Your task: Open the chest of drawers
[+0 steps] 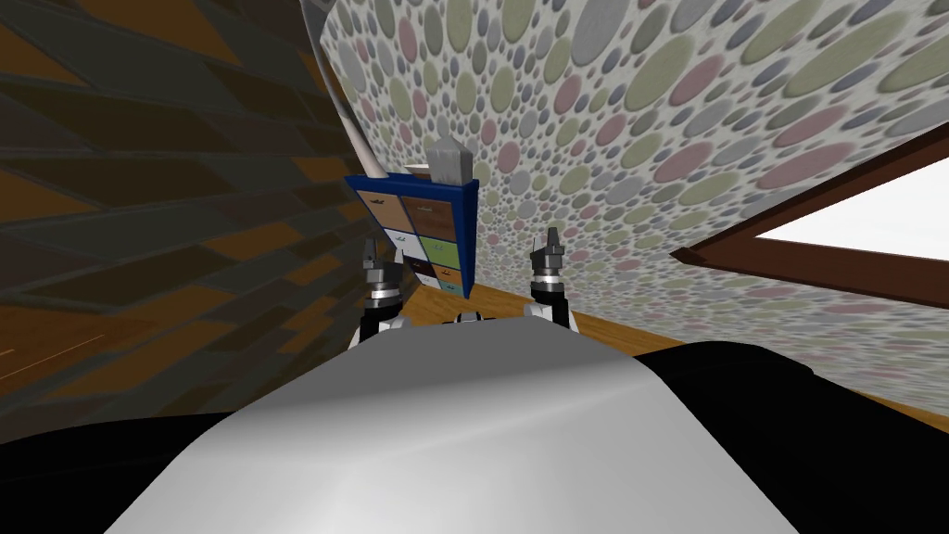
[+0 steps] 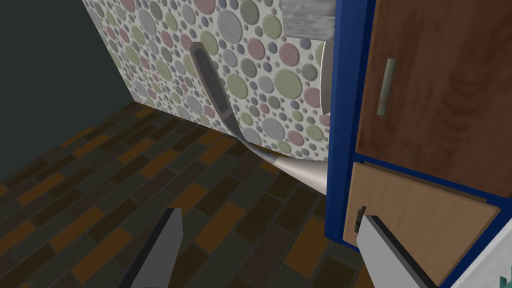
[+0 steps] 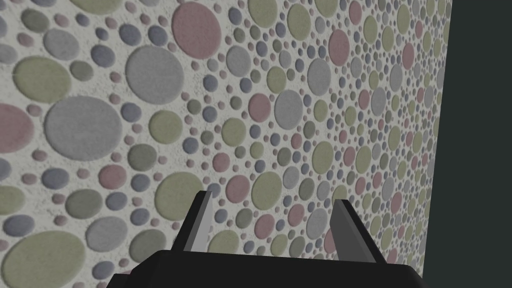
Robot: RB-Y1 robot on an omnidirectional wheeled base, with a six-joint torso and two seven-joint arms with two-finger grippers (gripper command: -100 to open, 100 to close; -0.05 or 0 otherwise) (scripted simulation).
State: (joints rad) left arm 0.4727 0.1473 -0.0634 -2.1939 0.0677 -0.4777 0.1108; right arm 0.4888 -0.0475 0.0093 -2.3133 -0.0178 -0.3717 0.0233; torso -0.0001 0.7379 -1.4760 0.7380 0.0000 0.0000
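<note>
The chest of drawers has a blue frame and several drawer fronts in different colours, and it stands against the dotted wall. In the left wrist view its blue top board frames a dark brown drawer with a pale bar handle. Beside that is a light brown drawer with a small dark handle; its front seems to stand a little out of the frame. My left gripper is open, with one finger over that drawer front just beside the handle. The right gripper is open and faces the wall.
A grey block sits on top of the chest. A long grey and white bat-shaped thing stands on top of the chest. The left wall is of dark and orange bricks. A brown-framed window is to the right.
</note>
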